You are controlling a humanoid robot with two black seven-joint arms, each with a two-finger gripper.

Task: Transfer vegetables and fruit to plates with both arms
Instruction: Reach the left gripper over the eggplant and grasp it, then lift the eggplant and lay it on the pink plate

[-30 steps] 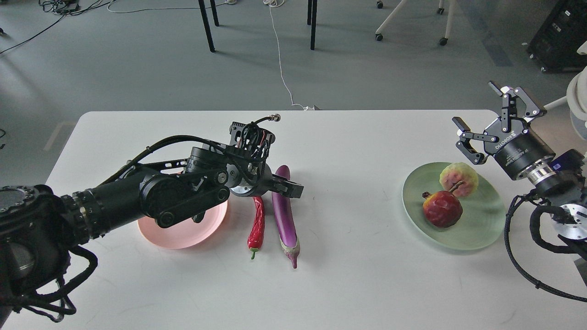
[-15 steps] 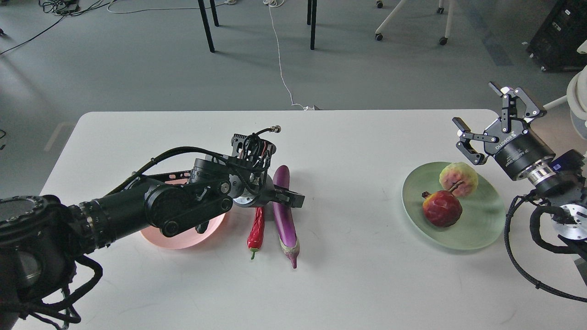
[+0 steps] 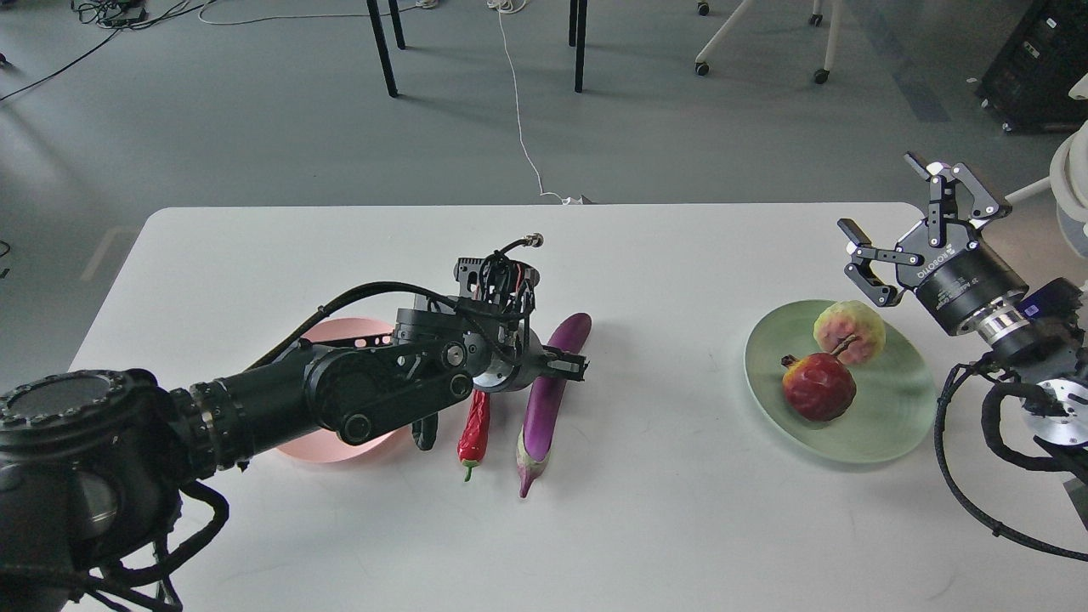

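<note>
The purple eggplant [image 3: 544,399] lies tilted on the white table, its rounded end up and to the right. The red chili [image 3: 473,429] lies just left of it. My left gripper [image 3: 563,367] reaches across the eggplant's upper part. One finger lies over it, and the other is hidden. The pink plate [image 3: 336,444] is mostly covered by my left arm. The pomegranate [image 3: 820,388] and the bumpy yellow-green fruit [image 3: 850,331] sit on the mint green plate [image 3: 892,425]. My right gripper [image 3: 877,192] is open and empty, raised behind that plate.
The white table [image 3: 680,527] ends close behind the left gripper's cable. My right arm's cables [image 3: 960,476] loop over the table's right edge. Chair and table legs stand on the floor beyond.
My left arm has moved right and a little forward. The eggplant has swung, its rounded end going right and its stem tip left. The right arm, fruit and chili have not moved.
</note>
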